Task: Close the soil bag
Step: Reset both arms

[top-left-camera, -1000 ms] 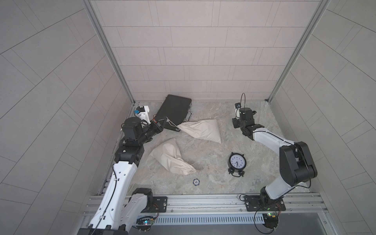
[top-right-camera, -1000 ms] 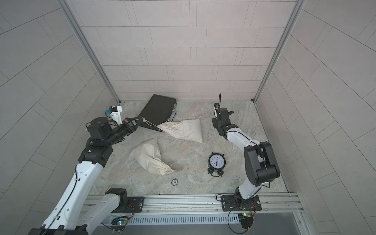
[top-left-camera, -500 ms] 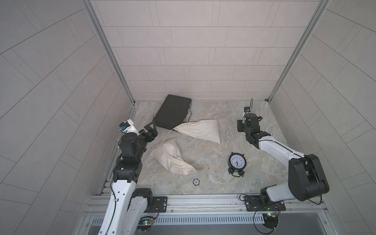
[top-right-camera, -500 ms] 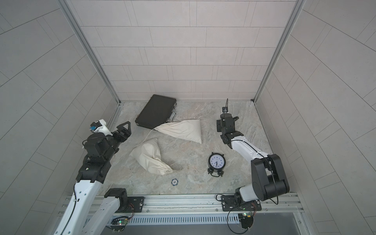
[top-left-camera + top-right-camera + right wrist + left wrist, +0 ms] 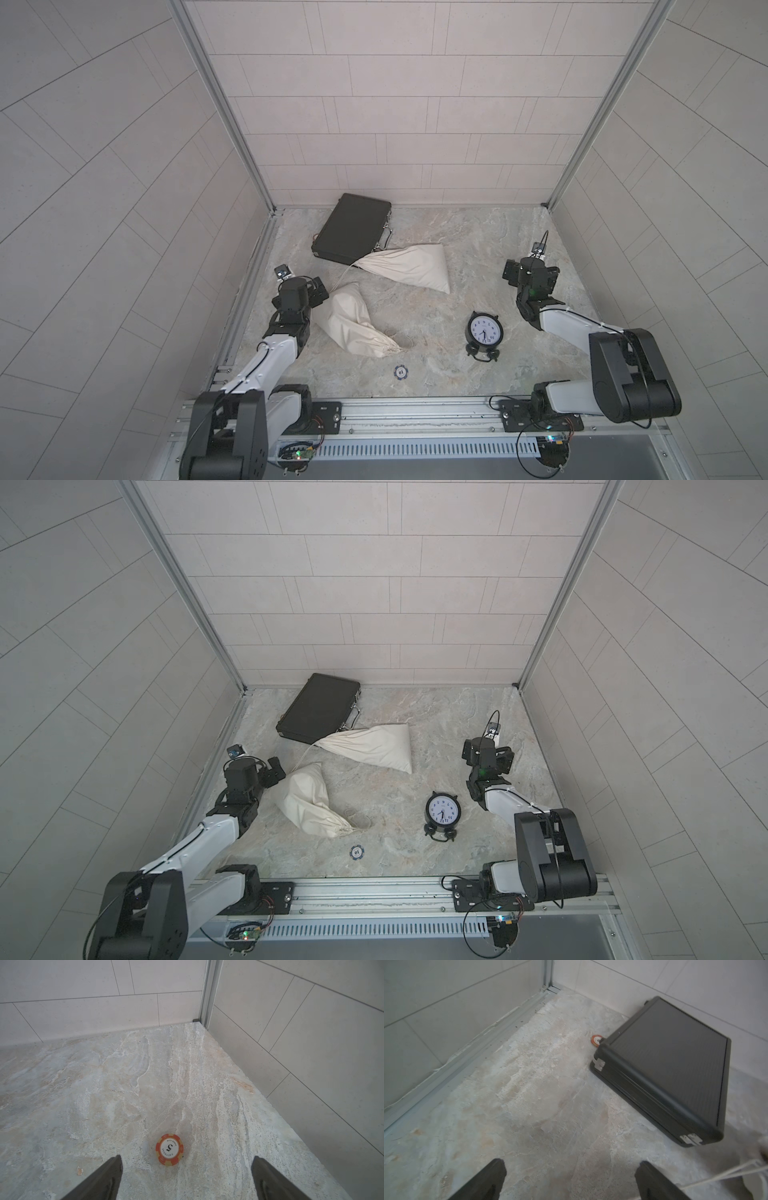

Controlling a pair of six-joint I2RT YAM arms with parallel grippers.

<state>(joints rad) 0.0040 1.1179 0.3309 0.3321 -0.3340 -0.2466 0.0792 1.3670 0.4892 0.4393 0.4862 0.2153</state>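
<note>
The soil bag (image 5: 409, 270) (image 5: 374, 748) is a cream cloth sack lying on the stone floor just in front of a black case. Its neck (image 5: 362, 263) points left and is gathered tight, and a loose drawstring (image 5: 345, 277) (image 5: 726, 1174) trails from it. My left gripper (image 5: 322, 290) (image 5: 274, 768) (image 5: 571, 1165) is open and empty, a short way left of that cord. It sits by the back corner of a second cream bag (image 5: 349, 320). My right gripper (image 5: 531, 271) (image 5: 486, 752) (image 5: 187, 1165) is open and empty, far right of both bags.
The black case (image 5: 353, 232) (image 5: 664, 1068) lies at the back left with an orange chip (image 5: 596, 1040) at its corner. Another orange chip (image 5: 169, 1150) lies just ahead of my right fingers. A black alarm clock (image 5: 484, 332) and a blue chip (image 5: 400, 371) lie nearer the front rail.
Both grippers have gone from shut to open. The left has let go of the cord at the soil bag's neck and pulled back toward the front. The right arm has drawn back to the right.
</note>
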